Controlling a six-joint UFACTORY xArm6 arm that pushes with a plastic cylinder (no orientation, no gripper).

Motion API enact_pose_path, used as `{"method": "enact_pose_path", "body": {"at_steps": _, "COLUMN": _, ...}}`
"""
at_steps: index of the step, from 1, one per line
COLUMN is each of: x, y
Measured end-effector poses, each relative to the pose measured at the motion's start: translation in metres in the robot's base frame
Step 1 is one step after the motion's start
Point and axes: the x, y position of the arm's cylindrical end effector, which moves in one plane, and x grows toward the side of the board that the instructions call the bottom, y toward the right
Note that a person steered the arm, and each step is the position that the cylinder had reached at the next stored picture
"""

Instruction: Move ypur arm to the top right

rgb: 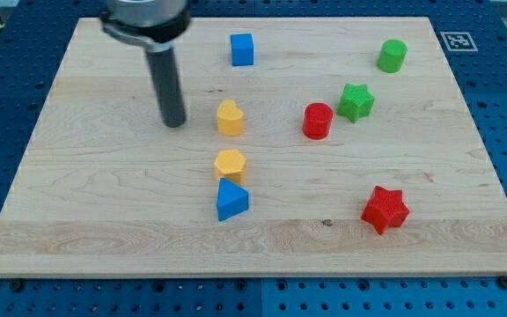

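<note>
My tip (174,122) rests on the wooden board (95,202) in the upper left part of the view. It stands a short way to the left of a yellow rounded block (230,117), not touching it. A blue cube (242,49) lies above and to the right of the tip. The top right of the board holds a green cylinder (393,55).
A yellow hexagon block (231,164) sits just above a blue triangle block (231,200) at mid-board. A red cylinder (318,121) and a green star (356,102) lie right of centre. A red star (385,210) lies at the lower right. A printed marker tag (458,40) sits beyond the top right corner.
</note>
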Motion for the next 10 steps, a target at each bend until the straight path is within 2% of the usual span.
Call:
{"method": "enact_pose_path", "body": {"at_steps": 1, "x": -0.003, "y": -0.056}}
{"method": "enact_pose_path", "body": {"at_steps": 3, "x": 0.0, "y": -0.07}}
{"method": "enact_pose_path", "body": {"at_steps": 4, "x": -0.055, "y": -0.096}}
{"method": "enact_pose_path", "body": {"at_steps": 5, "x": -0.128, "y": -0.1}}
{"method": "enact_pose_path", "body": {"at_steps": 6, "x": -0.195, "y": -0.073}}
{"method": "enact_pose_path", "body": {"at_steps": 7, "x": -0.226, "y": -0.042}}
{"method": "enact_pose_path", "body": {"at_steps": 8, "x": -0.226, "y": -0.023}}
{"method": "enact_pose_path", "body": {"at_steps": 10, "x": -0.226, "y": 0.072}}
